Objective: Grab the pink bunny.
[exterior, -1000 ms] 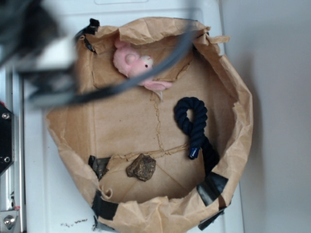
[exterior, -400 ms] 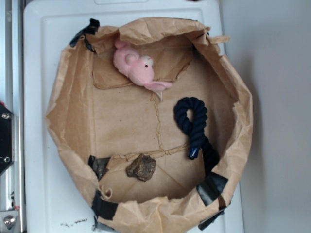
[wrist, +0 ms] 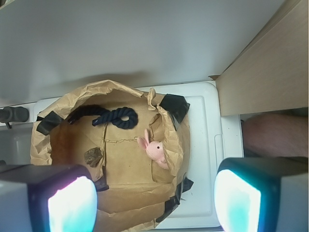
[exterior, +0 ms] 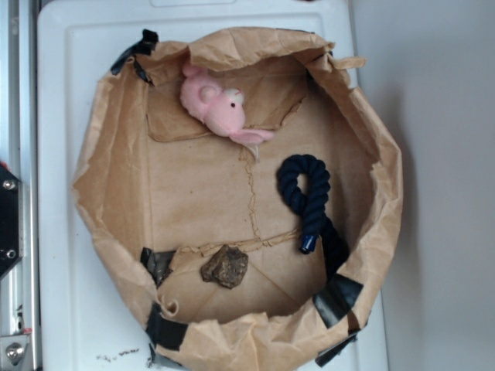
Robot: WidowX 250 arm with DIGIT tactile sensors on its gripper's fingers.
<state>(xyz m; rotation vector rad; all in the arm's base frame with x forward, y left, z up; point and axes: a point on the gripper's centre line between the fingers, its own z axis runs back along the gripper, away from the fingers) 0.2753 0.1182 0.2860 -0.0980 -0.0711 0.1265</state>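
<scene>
- Pink plush is what I am looking for: the pink bunny (exterior: 214,105) is lying inside the paper bag (exterior: 379,193), tucked against the wall at the top of the exterior view, its ear trailing toward the middle of the floor.
- I am seeing the hand (wrist: 154,198) only from the wrist camera, hovering high above the bag with its two fingers (wrist: 63,203) spread wide and holding nothing.
- From there the bunny (wrist: 155,150) is sitting ahead of the hand, roughly between the fingers, well below them.
- Its long axis is running diagonally, ear to body, though the toy is small here, so I am only guessing the angle.
- I am judging the descent has to stay clear of the dark rope (exterior: 305,193); the brown lump (exterior: 225,267) is well apart.
- Everything is resting on the white counter (exterior: 62,116).
</scene>
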